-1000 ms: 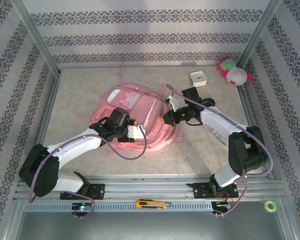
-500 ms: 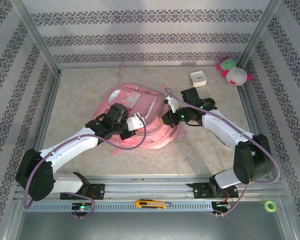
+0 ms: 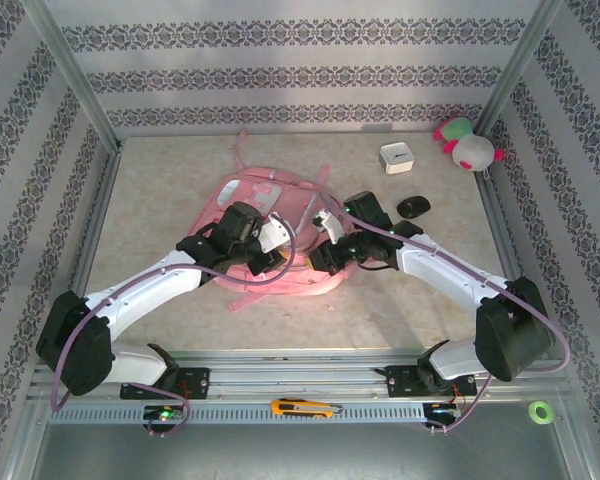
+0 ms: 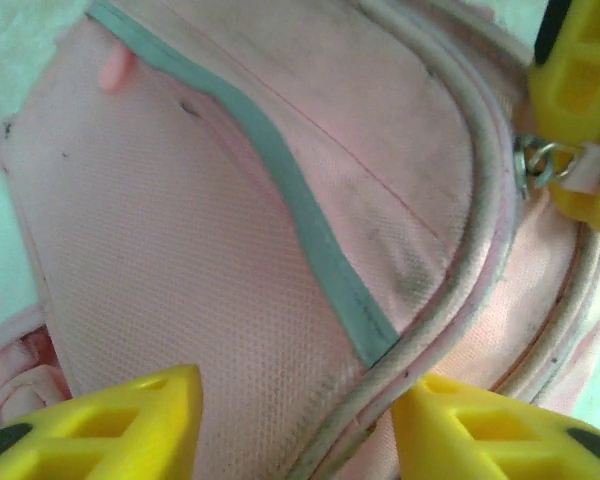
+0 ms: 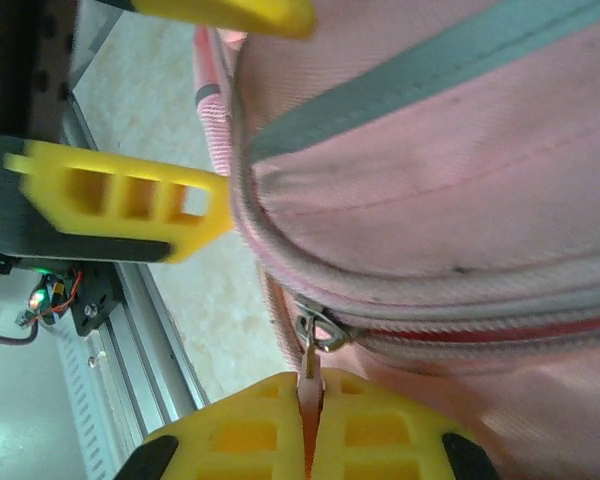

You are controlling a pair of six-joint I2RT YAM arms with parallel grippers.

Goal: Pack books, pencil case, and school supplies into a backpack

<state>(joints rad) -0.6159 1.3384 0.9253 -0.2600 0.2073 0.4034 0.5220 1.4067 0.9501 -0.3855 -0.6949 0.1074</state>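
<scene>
Top external view: the left side of the counter [image 3: 145, 200] is bare from its far-left corner down to the near edge. The left arm reaches across that open stretch, and the left gripper [image 3: 270, 258] sits over the near part of the backpack [image 3: 235, 190]. The backpack lies flat at about mid-counter, with its straps trailing toward the far edge and bare surface along the near edge in front of it.

From the left wrist, the left gripper [image 4: 295, 425] is spread wide. Its yellow fingers [image 4: 120, 425] stand on either side of a piped seam without pinching it, beside a grey stripe [image 4: 300, 220] on the pink fabric.

From the right wrist, the right gripper [image 5: 313, 385] is closed tight on the tab of the zip pull [image 5: 310, 340] at the backpack's edge.

To the right, a strip of counter is open as far as a dark oval object [image 3: 413, 207]. A white box [image 3: 396, 158] sits near the far edge; the marking on its top is too small to read. The plush toy [image 3: 467, 146] rests in the far-right corner.
</scene>
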